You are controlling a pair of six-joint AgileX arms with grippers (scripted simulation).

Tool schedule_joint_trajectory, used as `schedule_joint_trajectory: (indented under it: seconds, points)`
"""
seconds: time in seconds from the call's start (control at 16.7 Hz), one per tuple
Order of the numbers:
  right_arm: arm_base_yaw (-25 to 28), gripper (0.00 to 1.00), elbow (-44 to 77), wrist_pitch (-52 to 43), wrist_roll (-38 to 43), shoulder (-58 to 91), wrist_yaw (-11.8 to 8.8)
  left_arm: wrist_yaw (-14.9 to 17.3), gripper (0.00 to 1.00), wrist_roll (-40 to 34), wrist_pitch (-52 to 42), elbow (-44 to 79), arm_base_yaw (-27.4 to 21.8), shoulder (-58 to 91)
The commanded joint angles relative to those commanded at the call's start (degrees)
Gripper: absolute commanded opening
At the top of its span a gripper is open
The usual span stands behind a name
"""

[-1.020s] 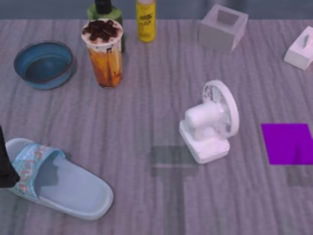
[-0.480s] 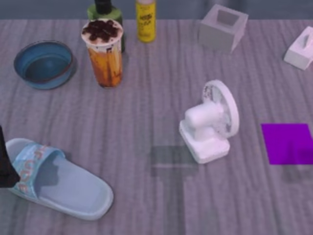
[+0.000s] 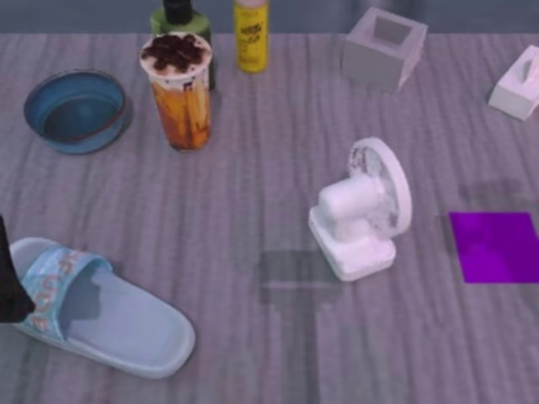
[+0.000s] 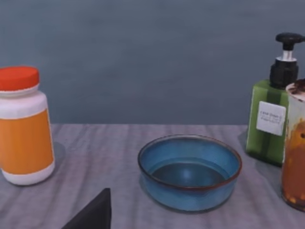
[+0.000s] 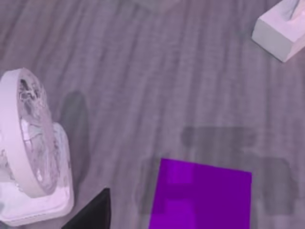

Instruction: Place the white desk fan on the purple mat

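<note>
The white desk fan [image 3: 362, 215] stands upright on its squarish base right of the table's middle, its round grille toward the right. The purple mat [image 3: 494, 246] lies flat at the right edge, a short gap from the fan. The right wrist view looks down on the fan [image 5: 28, 148] and the mat [image 5: 200, 195] side by side, with only a dark part of my right gripper [image 5: 93, 213] showing between them, above the table. The right arm does not show in the top view. My left arm [image 3: 7, 286] stays at the left edge by the slipper.
A light blue slipper [image 3: 101, 307] lies front left. A blue bowl [image 3: 76, 109], a filled cup [image 3: 178, 88], a green pump bottle [image 3: 178, 17] and a yellow bottle [image 3: 251, 34] stand at the back left. A white hollow cube [image 3: 383, 46] and white tissue-box block [image 3: 515, 84] sit back right.
The shadow near the purple mat has shifted from its front side toward its back side. The fan, the mat and the left arm have not moved.
</note>
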Motion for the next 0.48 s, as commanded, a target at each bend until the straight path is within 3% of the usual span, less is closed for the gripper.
schedule_joint_trajectory:
  seconds: [0.48]
  points:
    - [9.7,1.00,44.0,-30.1,2.8,42.2,0.3,0.0,1.00,0.0,0.0,0.0,0.0,0.0]
